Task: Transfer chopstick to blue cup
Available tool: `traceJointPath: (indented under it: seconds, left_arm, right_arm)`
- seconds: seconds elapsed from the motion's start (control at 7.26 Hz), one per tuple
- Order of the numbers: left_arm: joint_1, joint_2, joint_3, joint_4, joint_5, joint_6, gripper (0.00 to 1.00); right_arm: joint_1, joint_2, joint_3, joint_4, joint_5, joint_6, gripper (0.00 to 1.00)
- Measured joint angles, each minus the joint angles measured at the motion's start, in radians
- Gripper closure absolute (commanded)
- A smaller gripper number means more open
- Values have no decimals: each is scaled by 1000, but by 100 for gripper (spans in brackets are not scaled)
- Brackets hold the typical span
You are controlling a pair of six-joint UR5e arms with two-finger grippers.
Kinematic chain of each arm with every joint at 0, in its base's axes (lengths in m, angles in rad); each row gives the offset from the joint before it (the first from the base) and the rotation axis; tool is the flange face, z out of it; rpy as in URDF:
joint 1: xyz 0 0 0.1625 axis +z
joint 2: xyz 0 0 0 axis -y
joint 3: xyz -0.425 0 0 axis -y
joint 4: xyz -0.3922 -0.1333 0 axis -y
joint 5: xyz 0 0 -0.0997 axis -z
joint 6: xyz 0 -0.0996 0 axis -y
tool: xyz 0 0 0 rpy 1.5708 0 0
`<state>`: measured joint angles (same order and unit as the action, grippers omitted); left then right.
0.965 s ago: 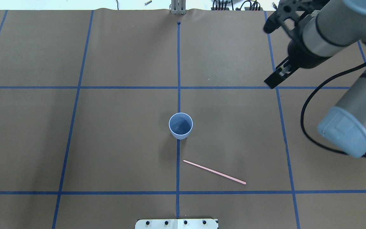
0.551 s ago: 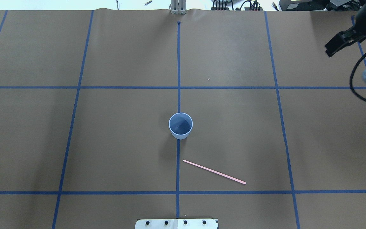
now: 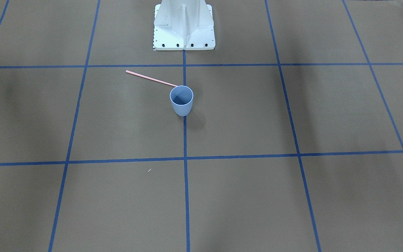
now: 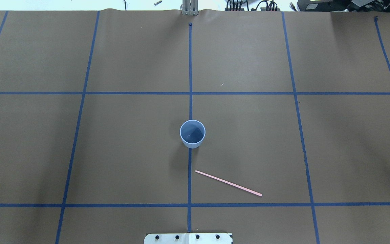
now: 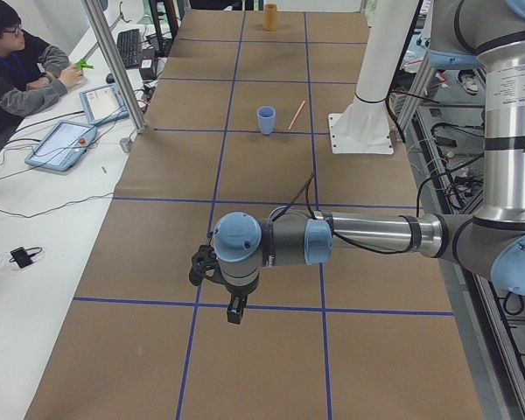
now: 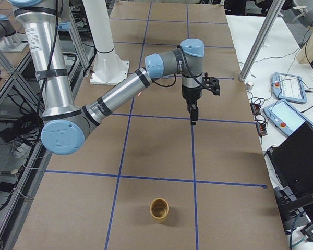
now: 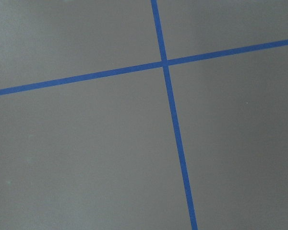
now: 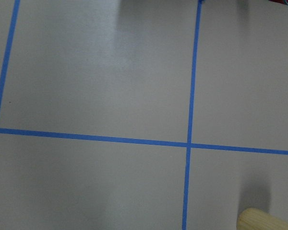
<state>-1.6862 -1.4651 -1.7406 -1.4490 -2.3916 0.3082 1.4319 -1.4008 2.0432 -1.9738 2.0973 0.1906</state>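
Chopstick (image 4: 228, 183): flat near blue cup (image 4: 192, 134), well apart from left gripper (image 5: 235, 311) and right gripper (image 6: 193, 115).
Grip state: empty for both.
Wooden cup (image 6: 159, 210): near right gripper.

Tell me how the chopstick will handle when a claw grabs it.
The chopstick lies flat and is very thin, so it may skid or roll when pinched. It looks straight: probably stiff and light. Longer than the blue cup is tall, it would likely lean on the rim.

table (image 4: 130, 152): brown, blue tape grid (image 4: 190, 61) | blue cup (image 4: 192, 144): light blue, darker blue inside | chopstick (image 4: 228, 183): pale pink | robot base (image 3: 184, 33): white | other cup (image 6: 159, 211): tan | left arm (image 5: 367, 234): silver, light-blue joints
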Motion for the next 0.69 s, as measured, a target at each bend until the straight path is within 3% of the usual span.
traceJointPath:
  seconds: [0.69]
  left_arm:
    - [-1,9,-11,4,1,3,2]
  right_arm:
    - [28,-13,-3,-3,0,11,0]
